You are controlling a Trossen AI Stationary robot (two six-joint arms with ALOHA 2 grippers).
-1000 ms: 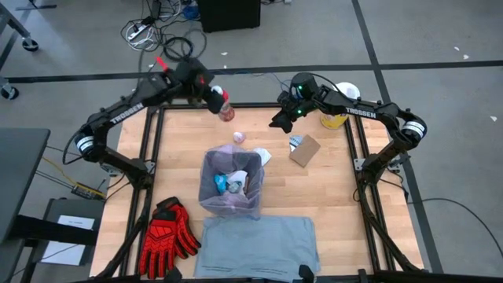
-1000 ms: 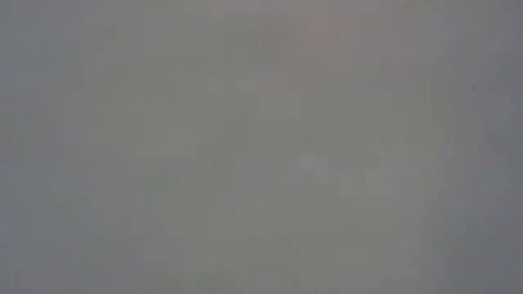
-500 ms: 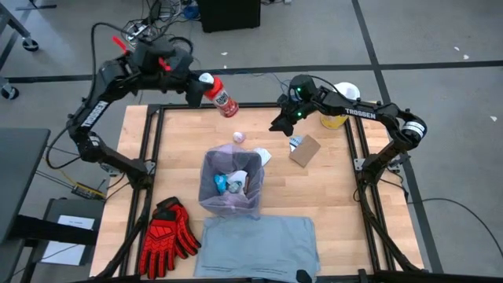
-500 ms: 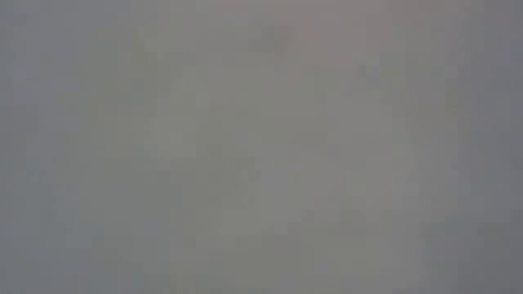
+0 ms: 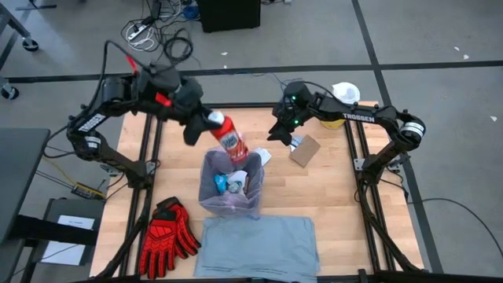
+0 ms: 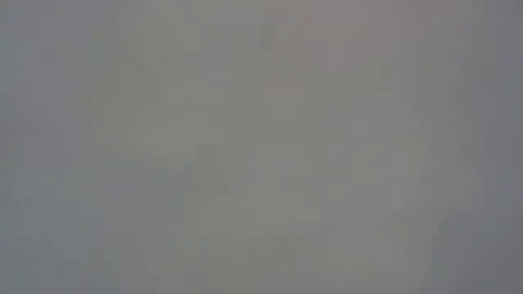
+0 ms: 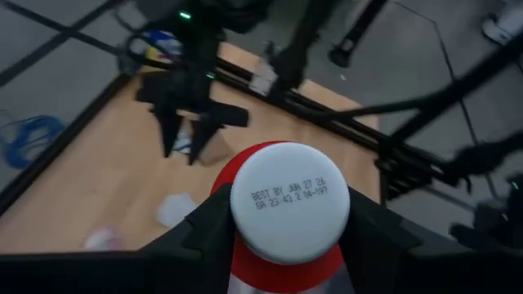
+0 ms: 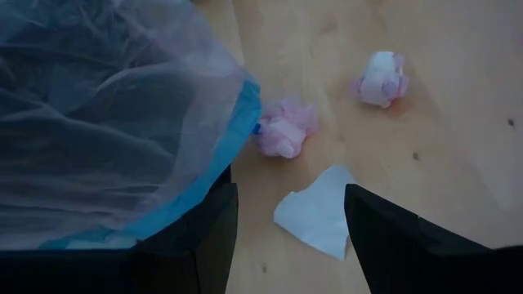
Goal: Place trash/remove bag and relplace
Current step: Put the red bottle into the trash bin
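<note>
Flat grey haze across the whole low view, nothing distinguishable

The left arm is reaching in from the table's [image 5: 169, 196] far-left corner, its forearm angling toward the middle. The left gripper [image 5: 206, 126] is hanging above the table's far half, just left of centre, its fingers [image 7: 204, 224] clamping on either side of a red bottle [image 5: 229, 140] with a white cap. The right arm is stretching in from the table's far-right corner, elbow out past the right edge. The right gripper [image 5: 280, 132] is pointing down over the far half, right of centre, its fingers [image 8: 208, 237] standing apart and gripping nothing.
</note>
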